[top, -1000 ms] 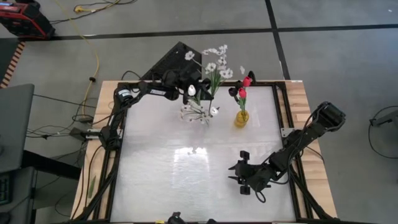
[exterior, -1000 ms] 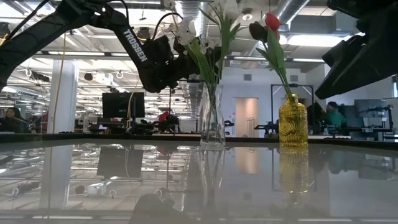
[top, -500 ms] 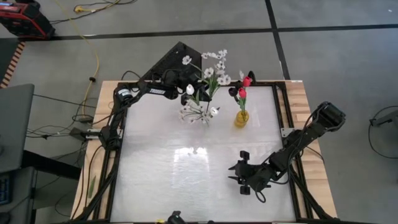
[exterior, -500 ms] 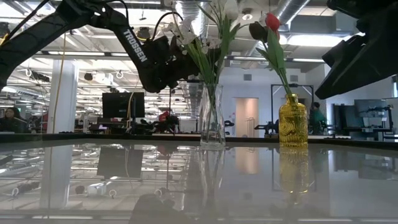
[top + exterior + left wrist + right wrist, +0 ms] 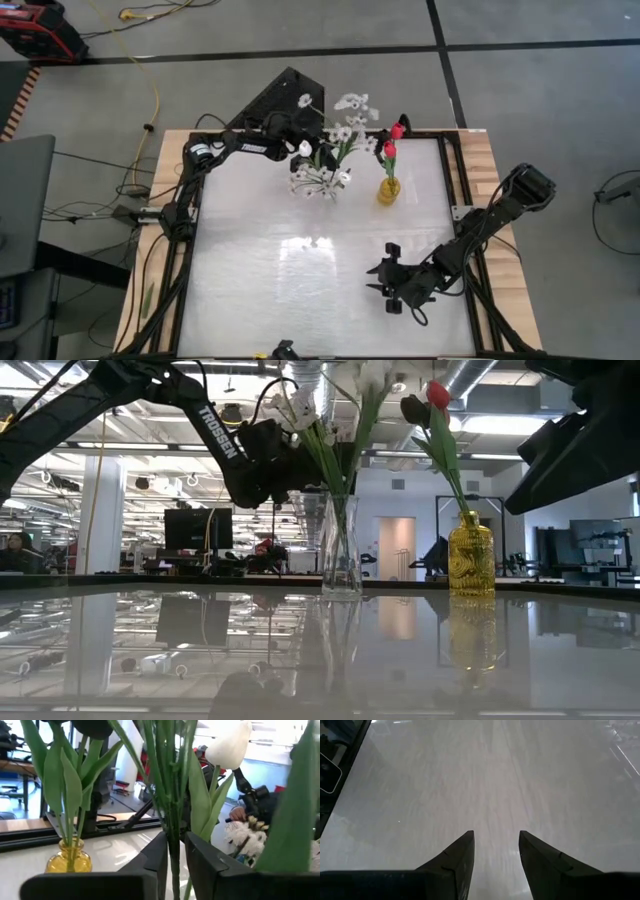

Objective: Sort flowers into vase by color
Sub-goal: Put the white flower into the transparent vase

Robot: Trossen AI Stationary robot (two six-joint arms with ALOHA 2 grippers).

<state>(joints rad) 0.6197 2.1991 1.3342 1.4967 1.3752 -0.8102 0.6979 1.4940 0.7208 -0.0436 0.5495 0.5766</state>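
A clear glass vase (image 5: 340,550) stands near the table's far edge. It holds white tulips (image 5: 300,402) and sprigs of small white blossoms (image 5: 350,103). To its right a yellow vase (image 5: 388,190) holds red tulips (image 5: 397,130) and a dark purple bloom (image 5: 414,410). My left gripper (image 5: 174,847) is beside the white bunch above the clear vase's rim, shut on a stem. My right gripper (image 5: 373,280) hovers open over the near right part of the table, far from both vases. My left gripper pinches a green stem (image 5: 173,832) of the white bunch between its two fingers (image 5: 159,855). The fingers come in level from the table's left and lie across the stem. The stem stands nearly upright and its lower part runs down into the clear vase.
The glossy white tabletop (image 5: 300,280) lies bare between the vases and my right gripper. A dark frame (image 5: 455,200) runs along the table's sides. Cables (image 5: 150,90) trail on the floor beyond the far left corner.
The tops of the white blossom sprigs have swung toward the table's near edge and now stand more upright over the clear vase. My left gripper has kept its hold and barely shifted.
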